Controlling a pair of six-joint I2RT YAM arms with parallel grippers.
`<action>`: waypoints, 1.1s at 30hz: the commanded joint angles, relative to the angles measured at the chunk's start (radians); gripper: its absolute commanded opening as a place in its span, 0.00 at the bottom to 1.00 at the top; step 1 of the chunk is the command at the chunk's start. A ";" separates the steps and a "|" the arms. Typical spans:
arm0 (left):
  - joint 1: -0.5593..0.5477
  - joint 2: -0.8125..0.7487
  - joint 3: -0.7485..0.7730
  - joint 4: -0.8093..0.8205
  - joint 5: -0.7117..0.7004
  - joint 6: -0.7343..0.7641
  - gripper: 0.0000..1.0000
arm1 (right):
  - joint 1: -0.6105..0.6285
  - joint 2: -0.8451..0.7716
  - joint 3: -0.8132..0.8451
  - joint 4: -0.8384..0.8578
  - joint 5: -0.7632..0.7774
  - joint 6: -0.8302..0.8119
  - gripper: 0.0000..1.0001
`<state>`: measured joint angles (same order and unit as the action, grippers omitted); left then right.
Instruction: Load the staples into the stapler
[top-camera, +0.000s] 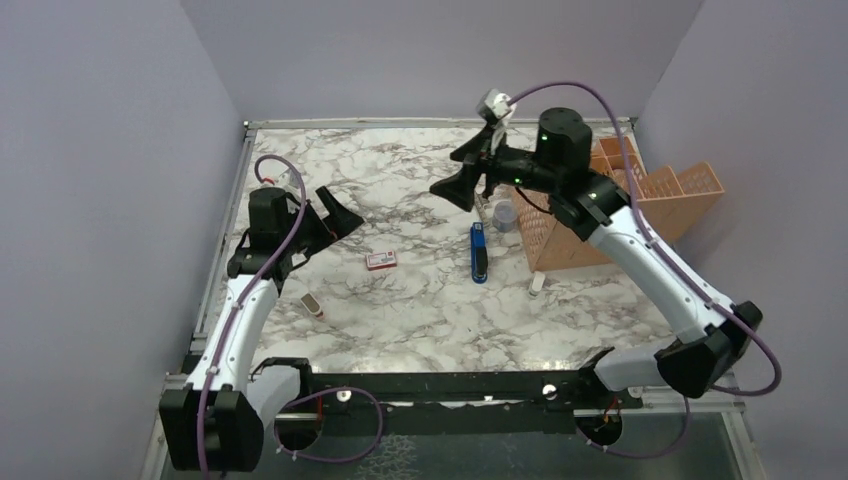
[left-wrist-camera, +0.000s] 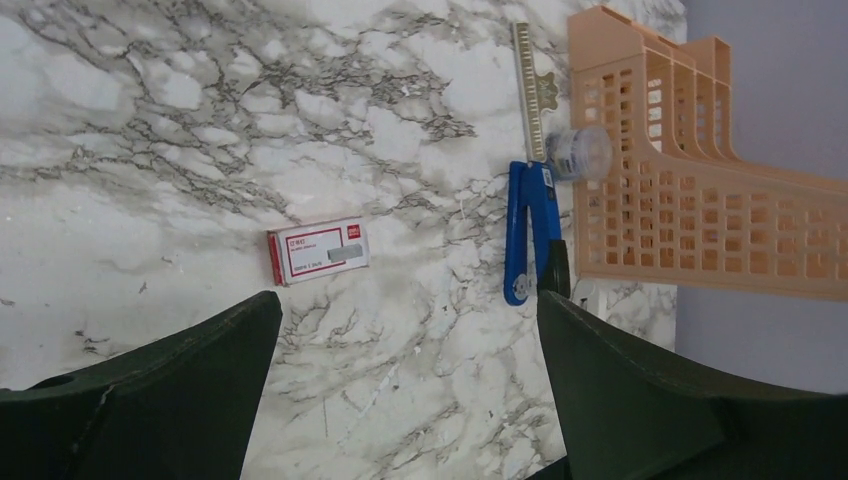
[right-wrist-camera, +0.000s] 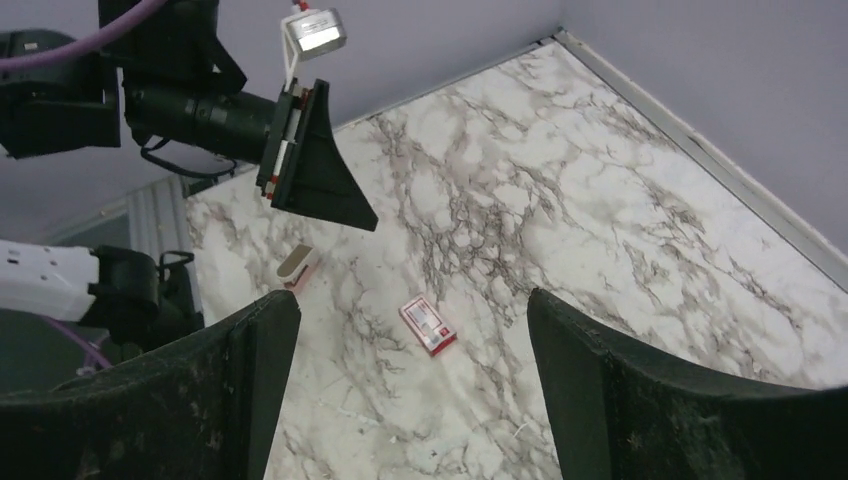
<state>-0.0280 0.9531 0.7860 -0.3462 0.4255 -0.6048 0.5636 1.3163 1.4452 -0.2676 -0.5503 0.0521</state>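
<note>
Loading has not begun: the left end effector (top-camera: 335, 215) and right end effector (top-camera: 462, 188) hang wide open and empty above the desk (top-camera: 420, 300), the stapler (top-camera: 479, 252) lies untouched just beside the orange rack (top-camera: 640, 215), and the staples are unseen inside the closed red-and-white box (top-camera: 381, 260).

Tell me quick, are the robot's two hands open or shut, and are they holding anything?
Left gripper: open, holding nothing.
Right gripper: open, holding nothing.
</note>
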 joint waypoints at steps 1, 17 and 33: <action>0.005 0.077 -0.018 0.082 -0.066 -0.100 0.99 | 0.106 0.151 0.014 0.039 0.000 -0.233 0.89; 0.008 0.134 -0.135 0.171 -0.211 -0.178 0.99 | 0.237 0.676 0.127 -0.010 -0.046 -0.568 0.89; 0.008 0.188 -0.182 0.201 -0.187 -0.196 0.99 | 0.236 0.855 0.174 0.001 -0.026 -0.700 0.90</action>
<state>-0.0261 1.1229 0.6193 -0.1890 0.2234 -0.7853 0.7929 2.1277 1.5661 -0.2565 -0.5701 -0.5873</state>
